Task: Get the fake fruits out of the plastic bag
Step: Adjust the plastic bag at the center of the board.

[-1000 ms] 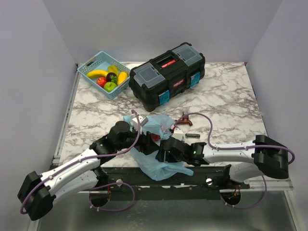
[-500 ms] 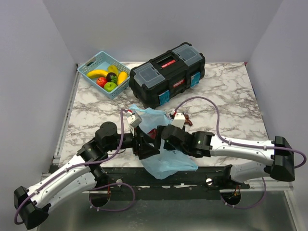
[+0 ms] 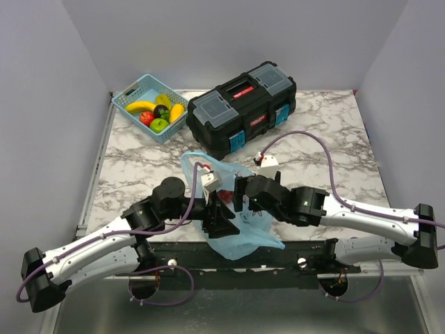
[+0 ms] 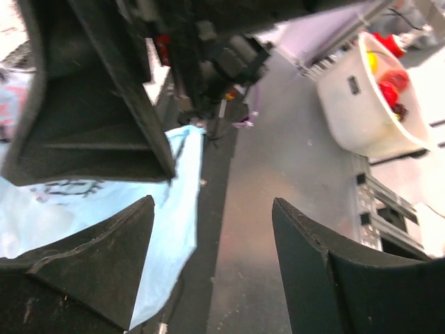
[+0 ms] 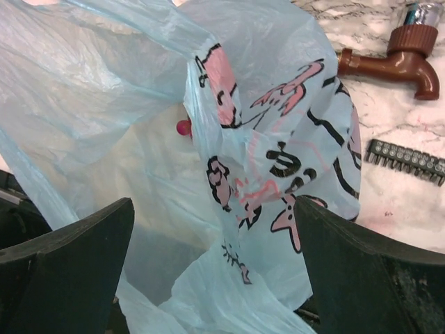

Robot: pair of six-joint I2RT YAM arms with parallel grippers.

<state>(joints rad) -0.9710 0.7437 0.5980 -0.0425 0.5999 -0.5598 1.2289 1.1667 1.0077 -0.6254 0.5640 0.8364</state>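
The light-blue plastic bag (image 3: pixel 243 226) lies crumpled at the table's near edge, with pink and dark cartoon prints (image 5: pixel 278 139). A small red bit (image 5: pixel 183 127) shows through the bag's film; I cannot tell what it is. My right gripper (image 5: pixel 214 209) is open, its jaws straddling the bag from above; it also shows in the top view (image 3: pixel 240 196). My left gripper (image 4: pixel 212 209) is open and empty, pointing past the table edge with the bag (image 4: pixel 104 209) beside its left finger; in the top view it (image 3: pixel 220 217) sits over the bag's front middle.
A light-blue lattice basket (image 3: pixel 134 92) at the back left holds several fake fruits (image 3: pixel 159 115). A black toolbox (image 3: pixel 240 108) stands behind the bag. A brown tap piece (image 5: pixel 396 59) and a strip of bits (image 5: pixel 407 160) lie right of the bag. A white tub (image 4: pixel 368 104) sits below the table.
My right gripper has moved forward and up over the bag. My left gripper has shifted right, against the bag. The bag has been pulled up and reshaped.
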